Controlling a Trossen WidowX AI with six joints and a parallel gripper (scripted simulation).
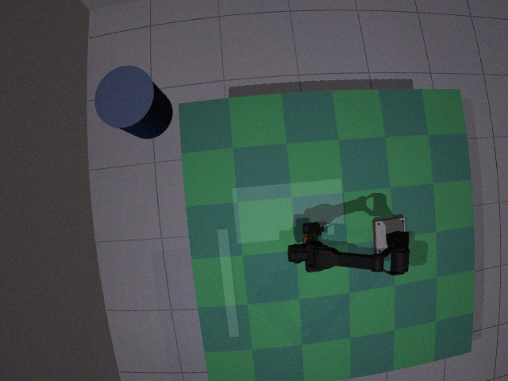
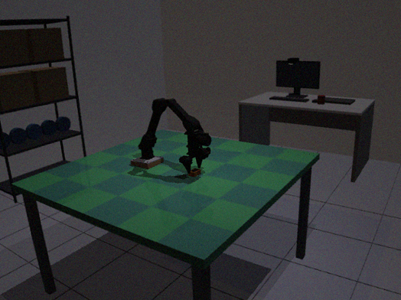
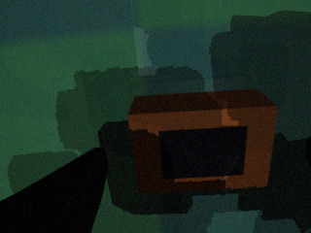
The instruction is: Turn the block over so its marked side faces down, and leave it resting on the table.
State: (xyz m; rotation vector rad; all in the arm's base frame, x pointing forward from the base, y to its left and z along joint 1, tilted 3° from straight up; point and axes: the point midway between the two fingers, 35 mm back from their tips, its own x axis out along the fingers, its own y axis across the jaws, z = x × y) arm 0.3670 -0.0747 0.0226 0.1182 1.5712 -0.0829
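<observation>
Block [image 1: 305, 239] [image 2: 194, 173] [image 3: 261, 146] on table [image 1: 262, 320] [image 2: 186, 202] [image 3: 53, 63], dark-marked side up; tool [image 2: 193, 167] just above it, fingers wide apart, nothing gripped; arm [image 1: 355, 261] [image 2: 152, 126] arched, reaching down

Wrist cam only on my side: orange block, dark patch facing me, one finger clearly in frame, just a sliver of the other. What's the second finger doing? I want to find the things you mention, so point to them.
Observer: Exterior view shows both fingers of the gripper [image 1: 307, 240] [image 2: 194, 168] [image 3: 205, 150] pointing down at the block [image 1: 305, 239] [image 2: 194, 173] [image 3: 202, 150], spread apart and not clamped on it.

Operator: Where's the arm mounted?

Observer: On the base plate [image 1: 381, 236] [image 2: 157, 161], which sits on the same checkered table [image 1: 262, 328] [image 2: 121, 202] [image 3: 49, 63] as the block.

Operator: Anything standing off the table?

Observer: Yes, top view shows a blue cylinder [image 1: 125, 96] beyond the table's upper-left corner.
</observation>
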